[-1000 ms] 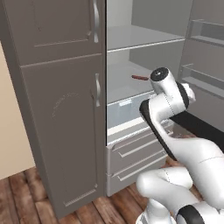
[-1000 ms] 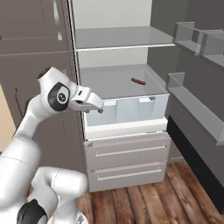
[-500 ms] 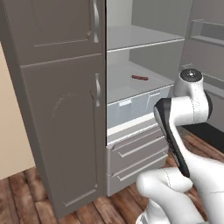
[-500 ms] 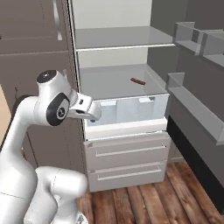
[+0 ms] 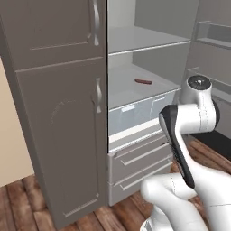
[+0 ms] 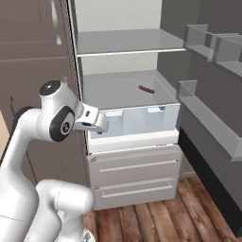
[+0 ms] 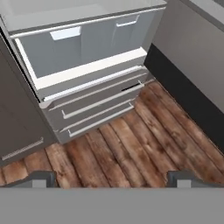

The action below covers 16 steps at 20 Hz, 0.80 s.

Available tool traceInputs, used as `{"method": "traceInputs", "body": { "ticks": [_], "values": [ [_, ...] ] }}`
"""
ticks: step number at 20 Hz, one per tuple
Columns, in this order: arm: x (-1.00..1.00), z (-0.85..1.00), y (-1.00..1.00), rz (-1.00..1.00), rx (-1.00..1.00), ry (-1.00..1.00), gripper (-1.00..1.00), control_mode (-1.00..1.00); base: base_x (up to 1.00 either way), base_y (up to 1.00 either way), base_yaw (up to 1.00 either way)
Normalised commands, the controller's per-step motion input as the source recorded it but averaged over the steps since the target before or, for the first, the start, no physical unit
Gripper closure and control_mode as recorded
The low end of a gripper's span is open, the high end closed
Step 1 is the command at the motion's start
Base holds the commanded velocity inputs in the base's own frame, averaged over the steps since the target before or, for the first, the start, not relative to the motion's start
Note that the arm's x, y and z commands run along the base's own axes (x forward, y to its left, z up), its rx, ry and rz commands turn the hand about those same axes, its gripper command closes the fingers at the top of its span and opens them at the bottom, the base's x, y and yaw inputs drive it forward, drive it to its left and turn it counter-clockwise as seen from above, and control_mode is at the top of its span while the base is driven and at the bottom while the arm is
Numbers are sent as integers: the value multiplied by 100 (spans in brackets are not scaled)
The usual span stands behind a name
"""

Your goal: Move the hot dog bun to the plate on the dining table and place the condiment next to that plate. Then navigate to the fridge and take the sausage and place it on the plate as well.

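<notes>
Lying on fridge shelf, sausage (image 6: 146, 89) well beyond claw (image 7: 112, 177) (spread).

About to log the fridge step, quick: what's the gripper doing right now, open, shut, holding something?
Gripper: open and empty, fingertips wide apart, pointed down at the wooden floor before the fridge drawers.

— Where is the sausage (image 5: 143, 81) found?
— On the middle shelf (image 6: 118, 90) of the open fridge, toward the shelf's right side, well back from its front edge.

— What is placed beneath that shelf?
— A crisper bin (image 6: 142, 120), and under it two drawers (image 6: 134, 177), one stacked above the other.

— And the floor (image 7: 131, 148)?
— It is spread before the drawers.
</notes>
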Motion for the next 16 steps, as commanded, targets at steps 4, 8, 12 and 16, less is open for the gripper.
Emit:
{"method": "traceInputs", "body": {
  "ticks": [4,8,12,16],
  "values": [
    [0,0,0,0,0,0,-100,100,86,-64,0],
    [0,0,0,0,0,0,-100,100,62,-70,7],
    [0,0,0,0,0,0,-100,100,42,-34,21],
    [0,0,0,0,0,0,-100,100,60,-4,38]
  ]
}}
